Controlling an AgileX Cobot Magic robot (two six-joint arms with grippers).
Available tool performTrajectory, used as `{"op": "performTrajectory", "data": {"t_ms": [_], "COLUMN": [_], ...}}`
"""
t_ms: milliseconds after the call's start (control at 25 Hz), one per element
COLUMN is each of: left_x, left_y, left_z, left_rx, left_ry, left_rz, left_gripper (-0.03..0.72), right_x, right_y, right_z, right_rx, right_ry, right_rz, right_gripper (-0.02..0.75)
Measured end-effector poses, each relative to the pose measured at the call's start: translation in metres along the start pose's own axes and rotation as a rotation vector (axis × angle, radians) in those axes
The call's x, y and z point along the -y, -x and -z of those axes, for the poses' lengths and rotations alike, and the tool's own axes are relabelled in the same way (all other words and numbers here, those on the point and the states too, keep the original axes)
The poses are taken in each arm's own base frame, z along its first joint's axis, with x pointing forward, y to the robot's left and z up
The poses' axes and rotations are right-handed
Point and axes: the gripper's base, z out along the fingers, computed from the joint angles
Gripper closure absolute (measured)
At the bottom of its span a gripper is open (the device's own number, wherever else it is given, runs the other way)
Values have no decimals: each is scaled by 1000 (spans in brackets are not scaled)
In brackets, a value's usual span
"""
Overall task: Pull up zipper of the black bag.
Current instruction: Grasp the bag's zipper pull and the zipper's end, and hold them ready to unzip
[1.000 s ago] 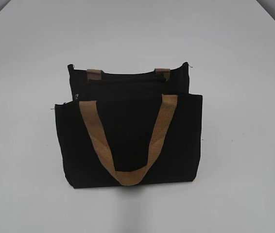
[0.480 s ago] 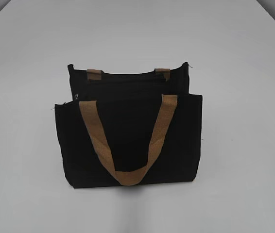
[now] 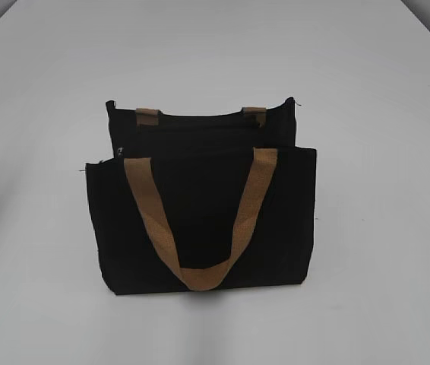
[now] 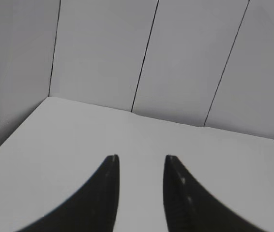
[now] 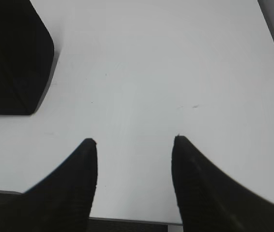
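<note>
The black bag [image 3: 200,220] stands upright in the middle of the white table [image 3: 367,152], its tan handle looping over the front panel. A small silvery zipper pull [image 3: 120,150] shows near the bag's upper left edge. Neither gripper shows in the exterior view. In the left wrist view my left gripper [image 4: 142,158] is open and empty above bare table, facing a paneled wall. In the right wrist view my right gripper [image 5: 134,141] is open and empty over the table, with a corner of the black bag [image 5: 11,58] at the upper left.
The table's near edge [image 5: 127,221] shows under the right gripper. A grey paneled wall [image 4: 175,58] stands past the table's far edge. White table surface surrounds the bag on all sides.
</note>
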Motion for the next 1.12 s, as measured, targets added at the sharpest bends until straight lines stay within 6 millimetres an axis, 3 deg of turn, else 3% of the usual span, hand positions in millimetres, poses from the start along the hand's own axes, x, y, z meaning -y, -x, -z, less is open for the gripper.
{"op": "performTrajectory", "data": {"t_ms": [120, 280, 400, 560, 680, 840, 1120], "left_x": [2, 9, 12, 15, 18, 21, 33], "left_y": [-28, -75, -115, -163, -191, -222, -240], "left_z": [-48, -92, -114, -128, -120, -83, -38], "left_rx": [-19, -47, -105, -185, -179, -280, -427], "left_ry": [-18, -50, -71, -136, -214, -318, -530], "left_rz": [-17, -26, -42, -30, -21, -28, -56], "left_gripper": [449, 449, 449, 449, 449, 449, 449], "right_x": [0, 0, 0, 0, 0, 0, 0], "right_y": [0, 0, 0, 0, 0, 0, 0], "right_z": [0, 0, 0, 0, 0, 0, 0], "right_rx": [0, 0, 0, -1, -1, -1, -1], "right_ry": [0, 0, 0, 0, 0, 0, 0], "right_rz": [0, 0, 0, 0, 0, 0, 0], "right_gripper": [346, 346, 346, 346, 346, 346, 346]}}
